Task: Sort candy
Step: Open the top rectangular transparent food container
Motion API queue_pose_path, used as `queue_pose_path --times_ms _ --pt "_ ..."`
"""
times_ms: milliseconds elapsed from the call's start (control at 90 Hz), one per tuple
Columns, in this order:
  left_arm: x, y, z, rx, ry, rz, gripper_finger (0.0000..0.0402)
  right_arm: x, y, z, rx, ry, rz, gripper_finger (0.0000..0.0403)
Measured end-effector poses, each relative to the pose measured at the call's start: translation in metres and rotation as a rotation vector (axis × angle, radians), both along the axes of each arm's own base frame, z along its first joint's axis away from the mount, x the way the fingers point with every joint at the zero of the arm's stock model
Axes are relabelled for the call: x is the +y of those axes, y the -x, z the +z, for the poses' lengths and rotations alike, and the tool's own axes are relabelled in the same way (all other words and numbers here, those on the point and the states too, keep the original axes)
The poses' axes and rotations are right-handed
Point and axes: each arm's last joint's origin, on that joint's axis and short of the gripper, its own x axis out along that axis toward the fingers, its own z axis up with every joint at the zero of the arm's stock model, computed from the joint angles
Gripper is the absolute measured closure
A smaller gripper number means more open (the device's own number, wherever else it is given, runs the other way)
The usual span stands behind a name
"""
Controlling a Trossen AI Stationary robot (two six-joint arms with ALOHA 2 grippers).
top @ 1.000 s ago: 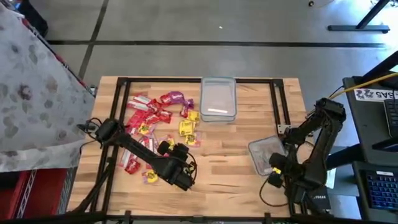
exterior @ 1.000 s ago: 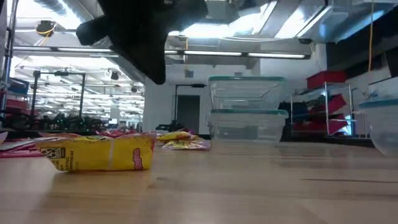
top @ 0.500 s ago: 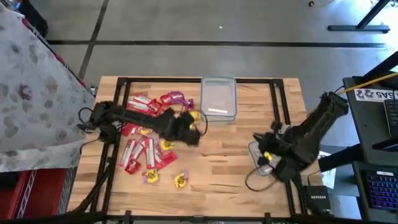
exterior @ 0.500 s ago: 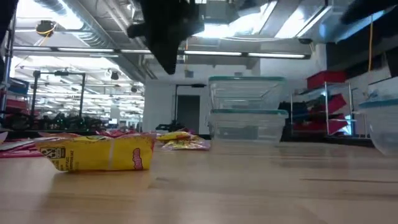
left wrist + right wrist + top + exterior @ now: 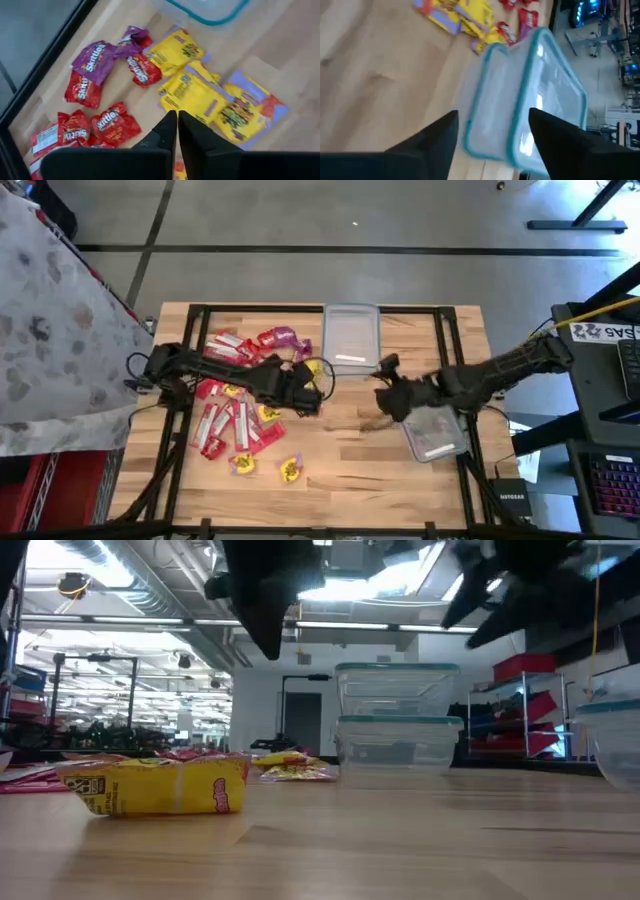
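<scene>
The candy, small red, yellow and purple packets, lies scattered flat on the table's left half. Two yellow packets lie apart near the front; one of them shows close in the low view. My left gripper hangs shut above yellow packets at the pile's right side. It holds nothing. My right gripper is open over the table's middle. Its fingers point toward a clear tub and touch nothing.
Two clear tubs with teal rims stand stacked at the far middle of the table. Another sits at the right, under my right arm. A black frame runs around the tabletop. Bare wood lies at the near middle.
My left gripper has gone from the near left of the table toward the far edge, up over the candy pile, staying shut. A yellow packet now shows where it stood. My right gripper has swung from the near right corner toward the table's middle.
</scene>
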Motion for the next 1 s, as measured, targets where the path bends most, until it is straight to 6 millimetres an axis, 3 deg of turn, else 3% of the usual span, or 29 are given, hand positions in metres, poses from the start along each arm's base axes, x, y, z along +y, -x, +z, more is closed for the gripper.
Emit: queue_pose_path --times_ms 211,400,567,789,1000 --pt "-0.031 0.008 -0.004 -0.057 -0.084 -0.027 0.0402 -0.052 -0.003 -0.014 0.032 -0.128 -0.012 0.0177" --pt "-0.044 0.015 -0.014 -0.065 -0.087 -0.020 0.0402 -0.076 0.000 -0.029 0.009 -0.100 -0.062 0.0200" --pt "-0.051 0.017 -0.015 -0.086 -0.081 -0.024 0.0402 -0.080 0.000 -0.032 -0.005 -0.086 -0.088 0.0244" --pt "-0.055 0.017 -0.015 -0.108 -0.079 -0.028 0.0402 -0.082 0.000 -0.031 -0.003 -0.024 -0.143 0.0361" --pt "-0.055 0.017 -0.015 -0.117 -0.101 -0.025 0.0402 -0.078 -0.001 -0.018 -0.036 -0.010 -0.176 0.0362"
